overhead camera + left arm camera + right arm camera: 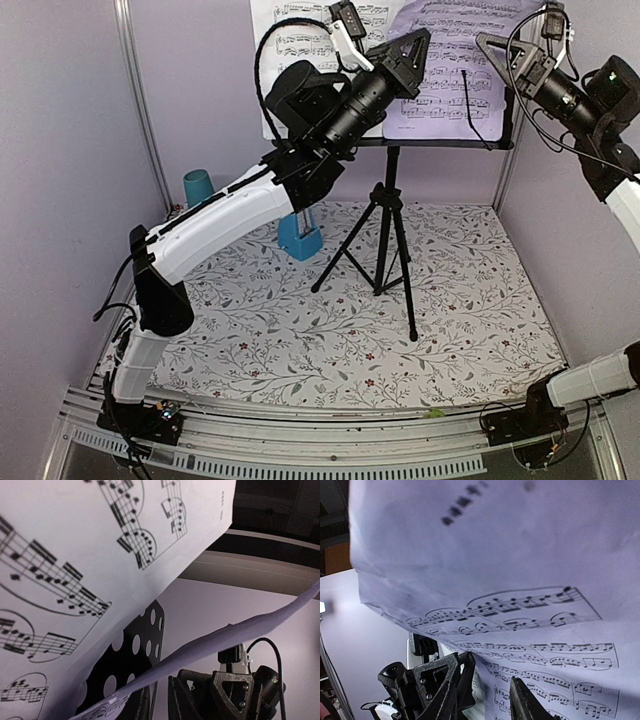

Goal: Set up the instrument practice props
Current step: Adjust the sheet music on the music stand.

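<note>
Sheet-music pages [450, 50]: no legible words

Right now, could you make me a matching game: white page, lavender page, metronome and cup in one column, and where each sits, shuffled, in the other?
Things
1. white page
2. lavender page
3. metronome
4. cup

Places
A. far left corner of the table
B. right side of the stand
C. on the table, just left of the stand's legs
D. left side of the stand

Pairs: 1-D, 2-B, 3-C, 4-A
</note>
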Available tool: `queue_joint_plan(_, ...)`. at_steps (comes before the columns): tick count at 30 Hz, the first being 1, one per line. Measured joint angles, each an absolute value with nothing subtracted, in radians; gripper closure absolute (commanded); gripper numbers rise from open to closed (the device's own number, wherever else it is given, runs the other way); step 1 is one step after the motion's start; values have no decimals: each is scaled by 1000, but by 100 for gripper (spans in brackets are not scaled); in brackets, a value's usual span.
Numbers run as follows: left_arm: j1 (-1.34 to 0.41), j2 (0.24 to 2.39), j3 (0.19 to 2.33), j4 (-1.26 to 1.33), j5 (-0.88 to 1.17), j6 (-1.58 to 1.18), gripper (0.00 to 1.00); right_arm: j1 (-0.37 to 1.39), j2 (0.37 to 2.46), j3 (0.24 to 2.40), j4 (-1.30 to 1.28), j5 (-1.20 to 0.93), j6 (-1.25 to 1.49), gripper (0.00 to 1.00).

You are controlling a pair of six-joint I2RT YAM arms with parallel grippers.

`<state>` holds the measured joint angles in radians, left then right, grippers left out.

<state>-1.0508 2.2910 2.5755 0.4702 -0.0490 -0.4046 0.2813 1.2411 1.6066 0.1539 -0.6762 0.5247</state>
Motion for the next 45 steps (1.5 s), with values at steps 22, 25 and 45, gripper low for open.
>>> queue_joint_plan(22, -1061, 2091, 2383, 436, 15, -351, 85, 281, 1406, 1753, 421, -547, 644, 60)
queue_joint_plan(25, -1066, 2045, 2325, 437, 15, -340, 85, 281, 1438, 1763, 430, -522, 643, 60)
queue_joint_plan(45, -1087, 1737, 1971, 482, -41, -240, 84, 281, 1469, 1748, 480, -492, 645, 60)
